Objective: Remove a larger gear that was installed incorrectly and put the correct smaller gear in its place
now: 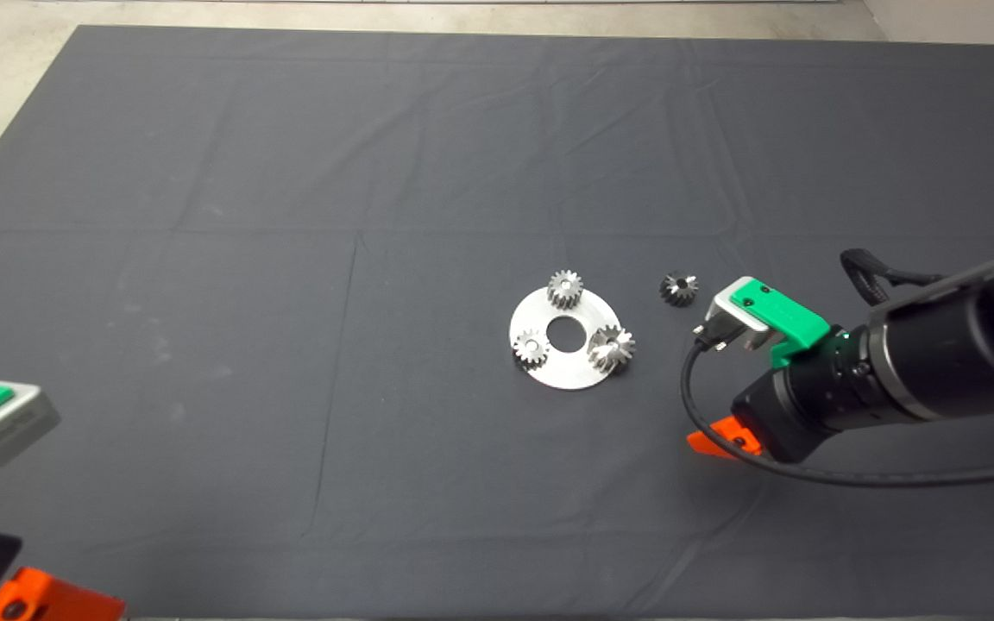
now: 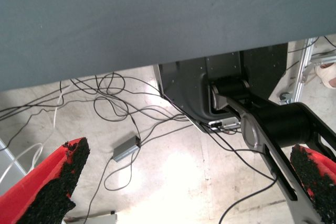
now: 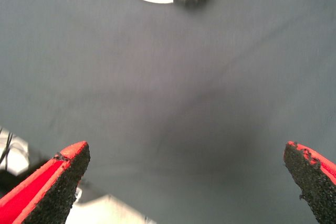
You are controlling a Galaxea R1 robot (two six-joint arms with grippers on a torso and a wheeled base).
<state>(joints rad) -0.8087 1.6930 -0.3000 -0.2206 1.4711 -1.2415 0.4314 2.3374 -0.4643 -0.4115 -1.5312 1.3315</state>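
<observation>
Head view showed a round metal plate [image 1: 559, 369] with a centre hole lying on the dark mat [image 1: 290, 259], carrying three gears: two small pale gears [image 1: 564, 288] [image 1: 531, 348] and the larger gear [image 1: 611, 348] seated at the plate's right edge. The smaller gear [image 1: 679, 288] lay loose on the mat, just beside the plate to its right. The right gripper [image 3: 181, 174] hovered over bare mat near the plate, fingers spread wide and holding nothing; its wrist view caught only the plate's rim and what appeared to be the teeth of one gear. The left gripper [image 2: 184, 182] was parked at the mat's lower left corner, likewise open. Risk, as judged: the larger gear's flared, slanted teeth offer poor purchase, so the pads could slip; a lift off-axis might drag the unfixed plate or disturb the neighbouring pale gear.
</observation>
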